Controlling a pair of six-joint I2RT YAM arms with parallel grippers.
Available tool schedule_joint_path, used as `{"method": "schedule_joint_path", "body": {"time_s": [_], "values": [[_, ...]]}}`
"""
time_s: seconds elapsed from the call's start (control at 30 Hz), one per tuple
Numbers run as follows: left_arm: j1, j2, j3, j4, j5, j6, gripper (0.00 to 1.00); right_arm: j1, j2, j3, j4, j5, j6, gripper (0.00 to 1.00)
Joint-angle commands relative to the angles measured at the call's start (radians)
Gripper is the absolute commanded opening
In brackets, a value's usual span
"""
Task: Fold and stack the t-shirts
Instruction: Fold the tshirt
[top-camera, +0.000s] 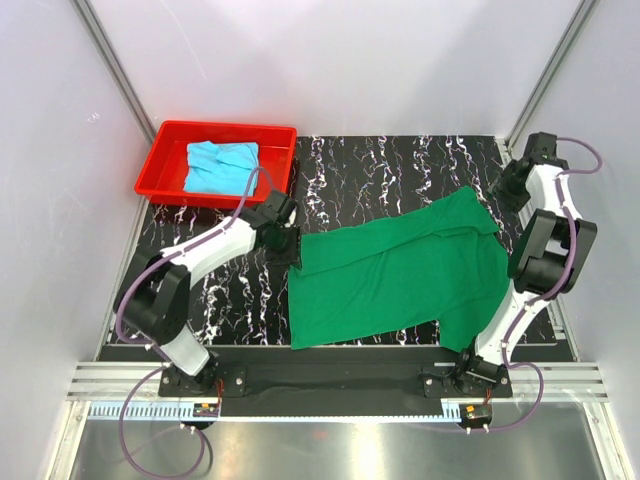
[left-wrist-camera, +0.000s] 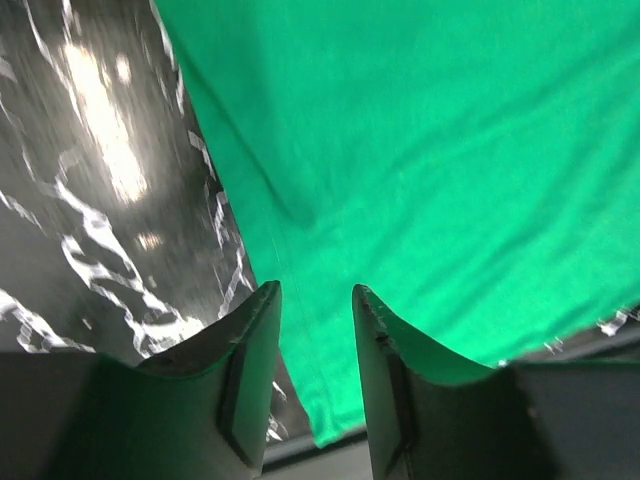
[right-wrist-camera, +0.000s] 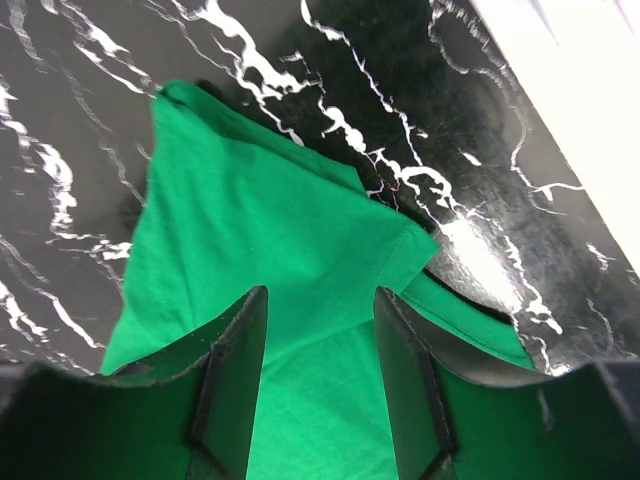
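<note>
The dark green t-shirt (top-camera: 400, 265) lies spread flat on the black marbled mat (top-camera: 400, 160), with some wrinkles. The light cyan-blue t-shirt (top-camera: 220, 165) lies folded in the red tray (top-camera: 160, 160). My left gripper (top-camera: 291, 250) is open and empty at the green shirt's far left corner. In the left wrist view it (left-wrist-camera: 314, 290) hovers over the shirt's left edge (left-wrist-camera: 420, 150). My right gripper (top-camera: 503, 195) is open and empty over the shirt's far right sleeve. The right wrist view shows it (right-wrist-camera: 320, 292) just above the folded-over sleeve (right-wrist-camera: 260, 220).
The red tray stands at the mat's far left corner, just behind my left arm. White walls with aluminium posts close in the sides and back. Bare mat (top-camera: 400, 160) shows behind the shirt. A metal rail (top-camera: 330, 385) runs along the near edge.
</note>
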Motion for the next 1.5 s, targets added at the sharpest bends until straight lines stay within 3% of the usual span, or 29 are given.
{"method": "schedule_joint_path", "body": {"time_s": [0.0, 0.2, 0.53, 0.7, 1.23, 1.47], "values": [[-0.019, 0.040, 0.091, 0.012, -0.110, 0.093, 0.40, -0.011, 0.042, 0.075, -0.032, -0.034, -0.002, 0.54], [-0.035, 0.132, 0.163, -0.037, -0.164, 0.191, 0.37, -0.066, 0.114, 0.135, -0.086, -0.081, 0.018, 0.55], [-0.082, 0.224, 0.236, -0.077, -0.163, 0.170, 0.39, -0.094, 0.144, 0.109, -0.061, -0.116, 0.036, 0.55], [-0.091, 0.250, 0.237, -0.098, -0.178, 0.145, 0.33, -0.100, 0.156, 0.112, -0.055, -0.126, 0.041, 0.55], [-0.116, 0.250, 0.192, -0.086, -0.135, 0.121, 0.40, -0.114, 0.162, 0.100, -0.039, -0.144, 0.042, 0.55], [-0.116, 0.299, 0.209, -0.069, -0.178, 0.161, 0.33, -0.115, 0.162, 0.089, -0.038, -0.149, 0.044, 0.55]]}}
